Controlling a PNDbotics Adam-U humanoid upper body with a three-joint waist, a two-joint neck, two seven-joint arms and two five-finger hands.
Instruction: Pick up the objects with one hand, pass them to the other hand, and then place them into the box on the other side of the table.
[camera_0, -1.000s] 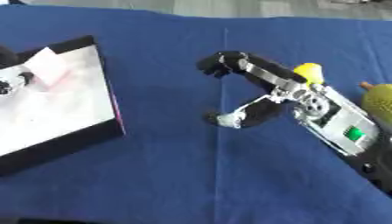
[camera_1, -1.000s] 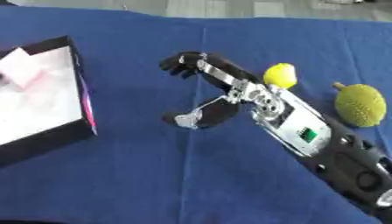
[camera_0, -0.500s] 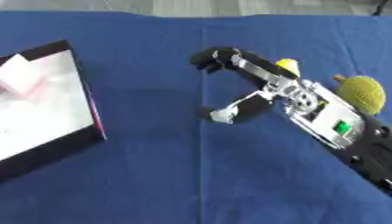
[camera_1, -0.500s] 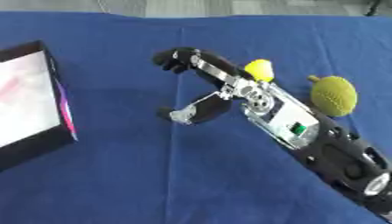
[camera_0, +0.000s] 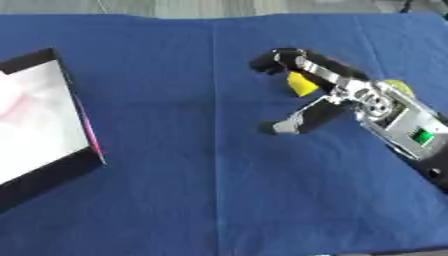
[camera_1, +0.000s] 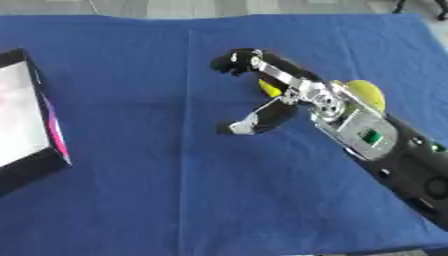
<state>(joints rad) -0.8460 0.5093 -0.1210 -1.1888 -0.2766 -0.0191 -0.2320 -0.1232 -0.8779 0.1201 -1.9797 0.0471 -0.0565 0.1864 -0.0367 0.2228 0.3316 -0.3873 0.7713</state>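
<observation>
The right hand (camera_0: 319, 95) hangs over the blue cloth (camera_0: 201, 175), fingers spread and holding nothing; a small yellow thing (camera_0: 301, 84) peeks out under it; a bumpy green ball (camera_1: 363, 93) hides behind the arm; the box (camera_0: 35, 130) is cut off at left.

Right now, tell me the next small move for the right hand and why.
Probably move the right hand further right, toward the bumpy green ball. The hand is open, thumb spread toward the table, and the yellow object lies just beneath its fingers, not yet held. The box waits at the table's left edge, and no left hand shows.
</observation>
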